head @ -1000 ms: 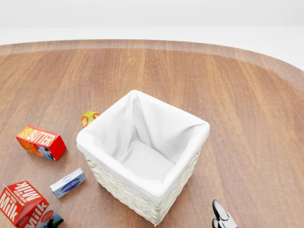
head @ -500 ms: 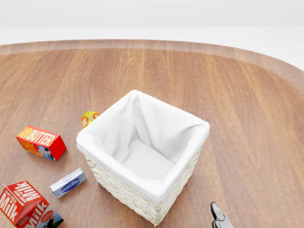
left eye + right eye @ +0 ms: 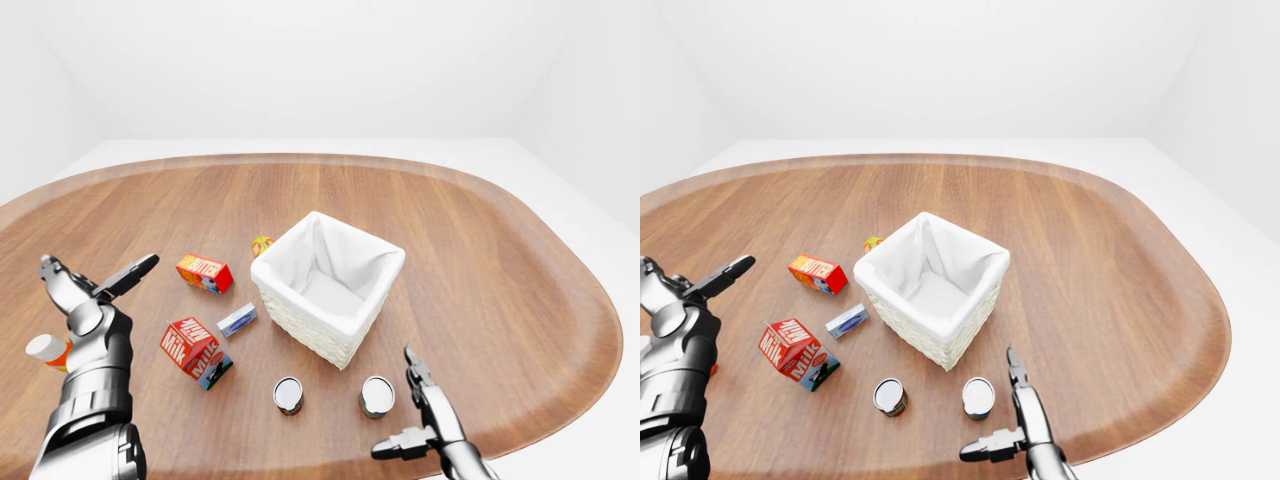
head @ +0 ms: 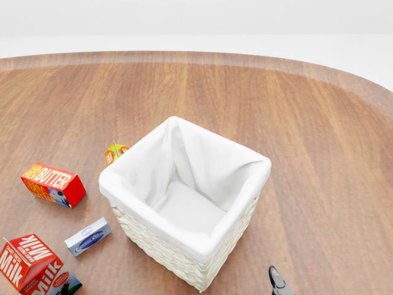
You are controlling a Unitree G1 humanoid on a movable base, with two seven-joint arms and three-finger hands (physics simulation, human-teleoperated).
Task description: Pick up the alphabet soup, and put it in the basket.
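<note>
Seemingly reach stage. Right hand [image 3: 425, 415] fingers spread, empty; nearest can [image 3: 377, 396], likely the alphabet soup, just left of it, basket [image 3: 330, 330] beyond. Descend upright, wrap sides. Left hand [image 3: 88, 290] splayed, idle.

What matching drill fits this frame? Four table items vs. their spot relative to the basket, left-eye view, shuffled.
Column 1:
1. butter box
2. milk carton
3. right can
4. small orange carton

Column 2:
A. below the basket, next to the right hand
B. tucked against the basket's upper-left corner, partly hidden
C. lying to the left of the basket, level with its rim
D. lower left of the basket, beside the small blue-white box

Pairs: 1-C, 2-D, 3-A, 4-B
</note>
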